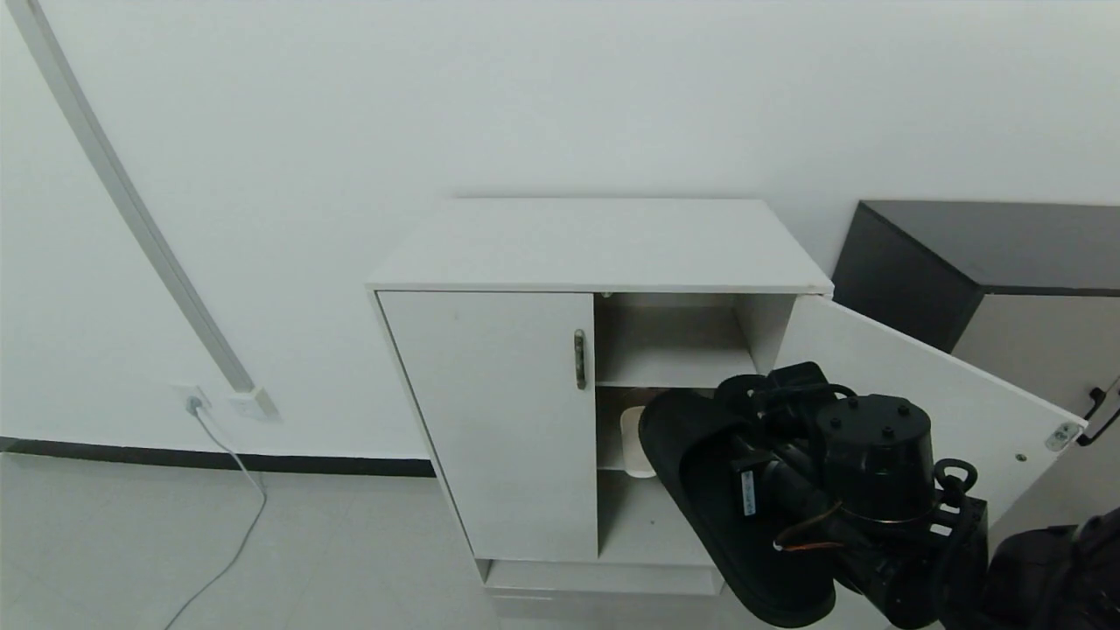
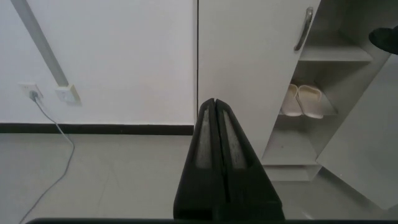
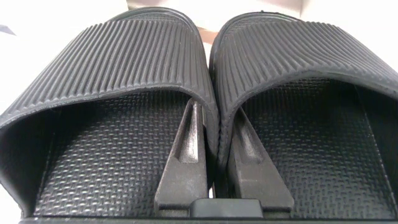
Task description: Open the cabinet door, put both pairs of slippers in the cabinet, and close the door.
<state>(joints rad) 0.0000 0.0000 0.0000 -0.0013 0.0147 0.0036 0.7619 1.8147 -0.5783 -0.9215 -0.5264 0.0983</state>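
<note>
Two black ribbed rubber slippers (image 1: 761,569) hang side by side on my right gripper (image 3: 214,115). One finger sits inside each slipper, and the fingers are drawn in until only a narrow gap remains, pinching the two inner strap walls together between them. The toes of the pair point away from the gripper, towards the open half of the white wooden cabinet (image 1: 604,245) just ahead. Its right door (image 1: 919,402) is swung wide, out past the gripper's outer side. The left door (image 1: 490,420) is shut, with a slim metal handle (image 1: 579,359) at its inner edge.

Beyond the black pair, farther from my right gripper, a pair of cream slippers (image 2: 306,101) lies on the cabinet's middle shelf, toes inward and touching each other.

My left gripper (image 2: 215,109) is closed, finger against finger, and holds nothing. It hangs above the pale floor, with the shut door ahead of it and the cream pair ahead towards my right arm's side.

Well off to the outer side of my left gripper, a wall socket (image 1: 192,402) feeds a grey cable (image 1: 236,525) that trails over the floor. A dark cabinet (image 1: 962,262) stands beyond the open door.
</note>
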